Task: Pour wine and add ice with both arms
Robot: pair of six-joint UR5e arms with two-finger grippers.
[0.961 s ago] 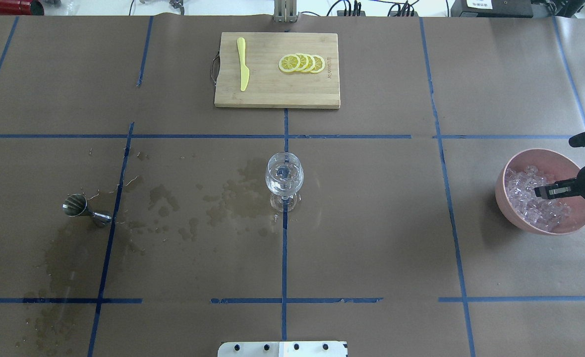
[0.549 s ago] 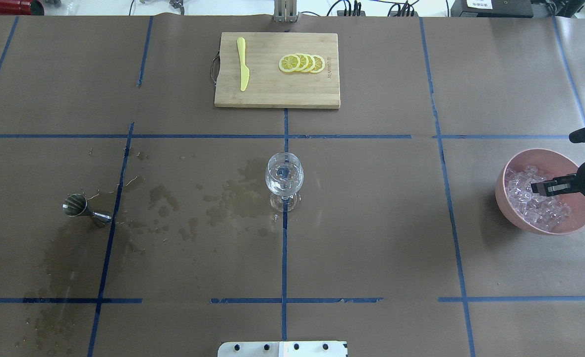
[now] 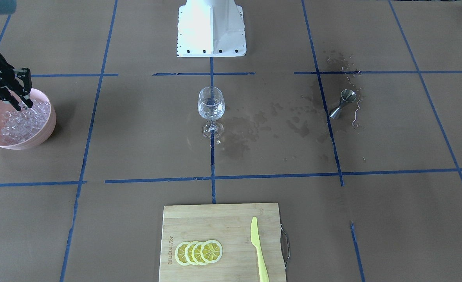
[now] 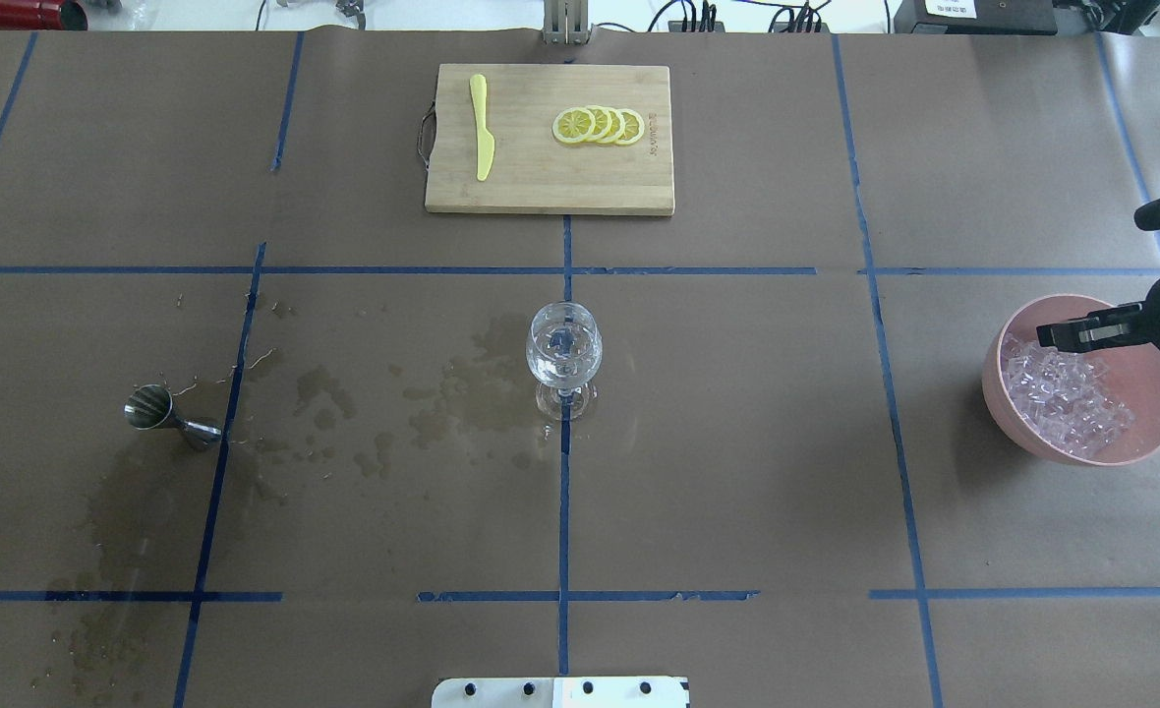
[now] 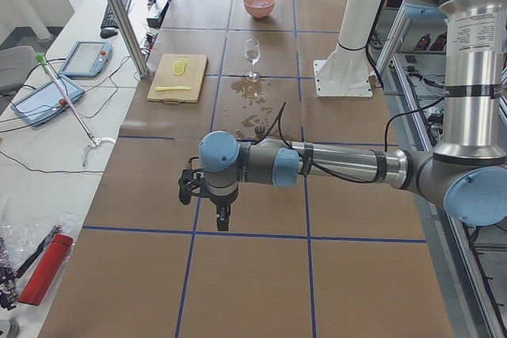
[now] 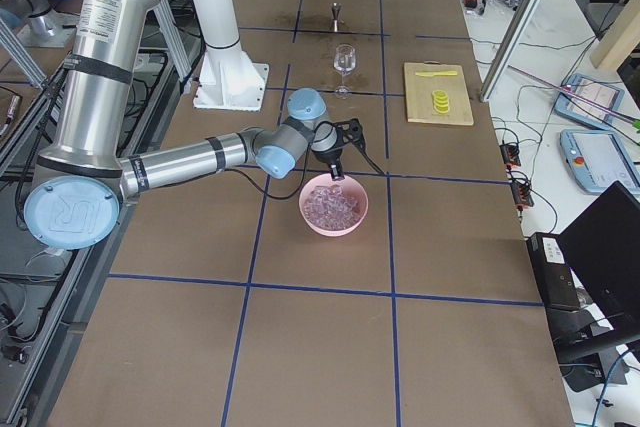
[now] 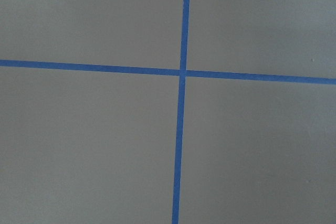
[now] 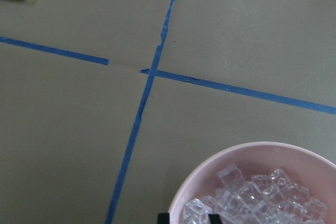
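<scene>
Matte brown paper (image 4: 737,442) gridded with blue tape covers the table, with wide open stretches between things. At the robot's right a round pink bowl (image 4: 1155,433) holds heaped glassy ice cubes (image 4: 1072,398). The right black two-finger gripper (image 3: 24,105) hangs just above them, fingers apart; whether it pinches a cube I cannot tell. The central clear stemmed glass (image 4: 563,354) holds a little colourless wine (image 4: 562,372). The left gripper (image 5: 222,223) hovers over the paper, empty, how far its fingers are open unreadable.
</scene>
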